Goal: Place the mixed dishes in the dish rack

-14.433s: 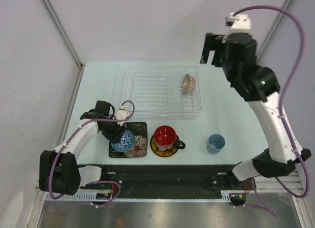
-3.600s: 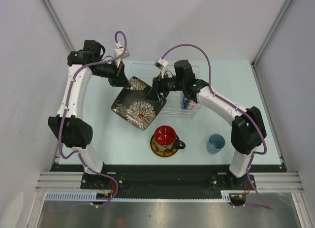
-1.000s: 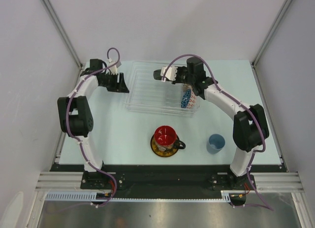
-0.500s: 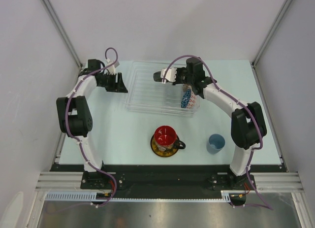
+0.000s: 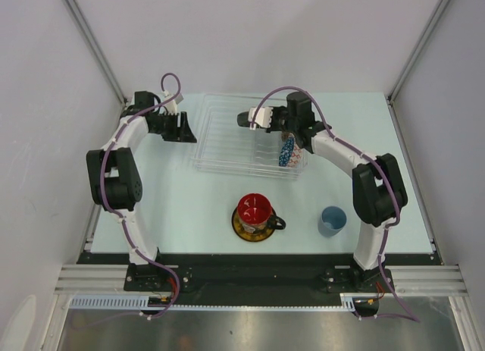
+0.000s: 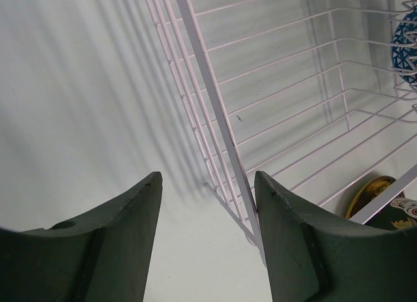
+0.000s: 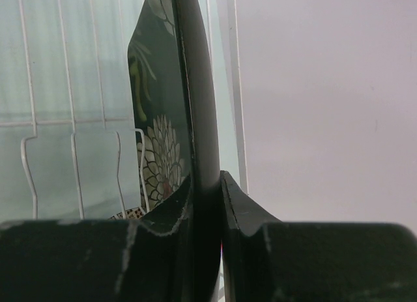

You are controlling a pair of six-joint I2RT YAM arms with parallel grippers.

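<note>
Pinching black plate [image 7: 163, 119] upright at rack [image 5: 227, 148], R jaws; L jaws spread.

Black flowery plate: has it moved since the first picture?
Yes. The plate went from left of the red cup back to the clear rack, held on edge by the right gripper.

Black floral plate [image 7: 159, 145] stands edge-up over the rack [image 5: 227, 142] (red cup [image 5: 254, 208], blue cup [image 5: 332, 220] outside).

No text, label or number is legible; pale marks on a dark object [image 6: 399, 212] at 4 o'clock are unreadable.
</note>
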